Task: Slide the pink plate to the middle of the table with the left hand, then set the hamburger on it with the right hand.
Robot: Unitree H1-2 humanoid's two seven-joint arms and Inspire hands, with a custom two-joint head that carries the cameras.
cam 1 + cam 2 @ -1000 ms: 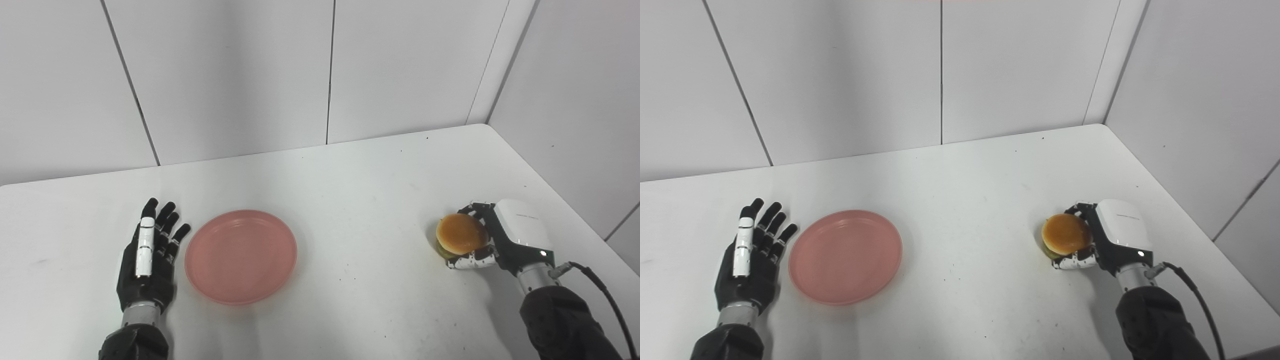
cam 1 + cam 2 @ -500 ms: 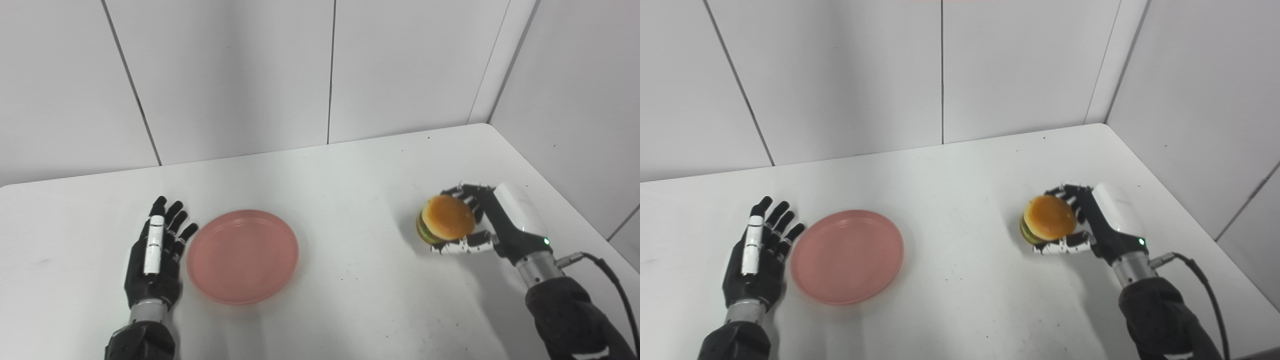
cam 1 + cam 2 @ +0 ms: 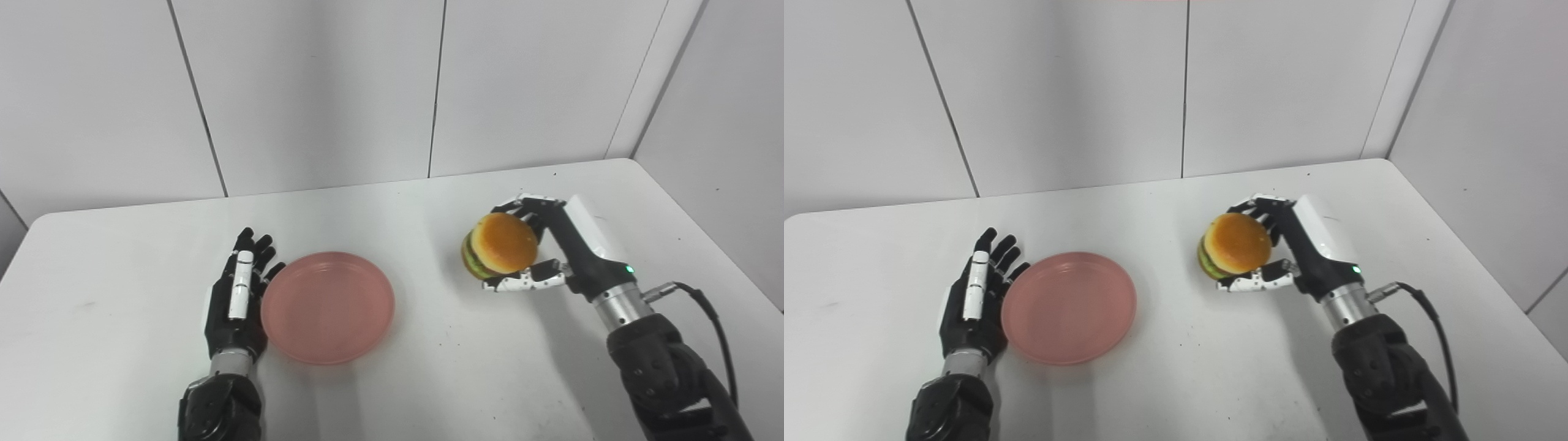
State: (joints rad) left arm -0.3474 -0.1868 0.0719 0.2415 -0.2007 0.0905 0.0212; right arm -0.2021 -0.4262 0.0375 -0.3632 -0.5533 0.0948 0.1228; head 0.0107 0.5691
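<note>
Item: pink plate (image 3: 327, 306), round and shallow, empty, lying flat on the white surface (image 3: 429, 367) a little left of its middle. Item: left robot hand (image 3: 237, 300), black with a white strip along its back, resting on the surface with fingers spread and holding nothing; its inner edge sits against the plate's left rim (touching or just beside, the views do not settle which). Item: hamburger (image 3: 499, 245), toasted bun over a green and dark filling, held clear of the surface and tipped slightly on its side. Item: right robot hand (image 3: 539, 251), fingers curled over the far side of the bun and thumb underneath, closed firmly on the hamburger. Governing relation: the plate lies to the left of the loaded right robot hand and somewhat nearer the robot, with a stretch of bare surface between them; nothing stands in the way. The hamburger has no long axis to speak of, so heading matters little, but it probably wants levelling before release. The sliding step appears not to have begun, judging by where the plate lies. The left robot hand is the nearer to the plate, yet the carry belongs to the right.
</note>
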